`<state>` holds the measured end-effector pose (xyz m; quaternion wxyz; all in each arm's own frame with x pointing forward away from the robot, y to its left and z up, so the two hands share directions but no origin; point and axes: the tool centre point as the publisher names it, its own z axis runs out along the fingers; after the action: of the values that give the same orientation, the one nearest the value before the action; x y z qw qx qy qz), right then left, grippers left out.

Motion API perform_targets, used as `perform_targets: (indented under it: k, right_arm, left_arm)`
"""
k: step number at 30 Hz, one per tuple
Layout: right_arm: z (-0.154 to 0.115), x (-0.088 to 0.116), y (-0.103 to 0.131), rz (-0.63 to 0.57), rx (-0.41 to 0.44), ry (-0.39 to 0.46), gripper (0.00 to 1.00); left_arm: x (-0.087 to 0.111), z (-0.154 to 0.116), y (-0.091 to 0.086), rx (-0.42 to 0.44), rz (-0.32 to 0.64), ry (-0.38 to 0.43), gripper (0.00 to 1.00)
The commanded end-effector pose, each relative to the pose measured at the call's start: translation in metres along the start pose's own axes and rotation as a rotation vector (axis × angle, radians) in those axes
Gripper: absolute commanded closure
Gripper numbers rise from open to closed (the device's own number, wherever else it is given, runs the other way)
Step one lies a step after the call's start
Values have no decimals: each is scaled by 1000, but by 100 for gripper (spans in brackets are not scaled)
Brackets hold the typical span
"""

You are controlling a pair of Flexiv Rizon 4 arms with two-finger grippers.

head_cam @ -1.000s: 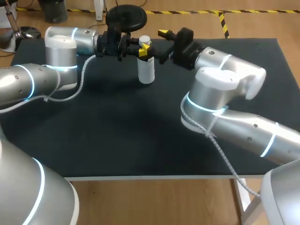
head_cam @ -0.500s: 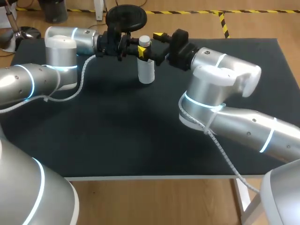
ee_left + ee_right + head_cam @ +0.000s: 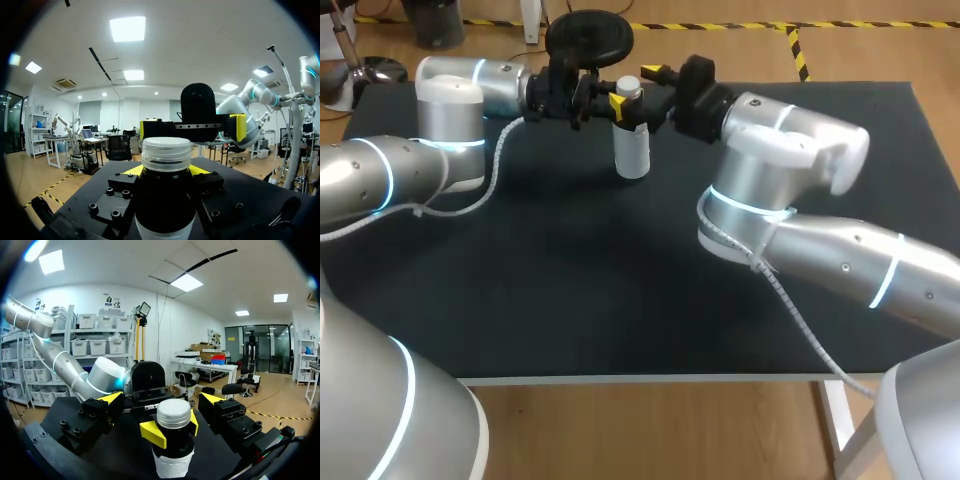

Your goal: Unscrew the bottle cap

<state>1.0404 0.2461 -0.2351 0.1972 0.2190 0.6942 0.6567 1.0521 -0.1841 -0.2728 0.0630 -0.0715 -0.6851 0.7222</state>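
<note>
A white bottle (image 3: 632,148) stands upright near the table's far edge, topped by a whitish screw cap (image 3: 628,87). My left gripper (image 3: 623,105) comes in from the left and is shut on the bottle's dark neck just under the cap. In the left wrist view the bottle (image 3: 165,200) fills the space between its yellow tips. My right gripper (image 3: 642,93) reaches in from the right. It stands open with its yellow tips on either side of the cap (image 3: 173,413) and apart from it. In the right wrist view the left gripper's yellow fingertips (image 3: 152,434) clamp the neck below.
The black table mat (image 3: 620,280) stretches wide in front of the bottle. Its far edge runs just behind both grippers. My right arm's elbow (image 3: 790,150) bulks over the right half of the table.
My right gripper has moved left, from beside the bottle to around its cap, staying open. The left arm and the bottle have not moved.
</note>
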Motion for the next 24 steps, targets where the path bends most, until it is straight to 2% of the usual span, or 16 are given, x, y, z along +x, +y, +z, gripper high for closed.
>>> perform_targets:
  k: [1, 16, 19, 20, 22, 24]
  right_arm:
    - [7, -5, 0, -2, 10, 7, 0]
    - [15, -12, -6, 1, 18, 18, 2]
    - [16, -12, -6, 2, 19, 23, 45]
    - [17, -12, -6, 2, 21, 25, 55]
    - [17, -12, -7, 2, 23, 28, 65]
    - [18, -13, -8, 6, 24, 30, 71]
  left_arm:
    - [2, 1, -1, -1, 2, -5, 100]
    - [2, 1, -1, -1, 2, -5, 100]
    - [2, 1, -1, -1, 2, -5, 100]
    - [2, 1, -1, -1, 2, -5, 100]
    - [2, 1, -1, -1, 2, -5, 100]
    - [2, 1, -1, -1, 2, -5, 100]
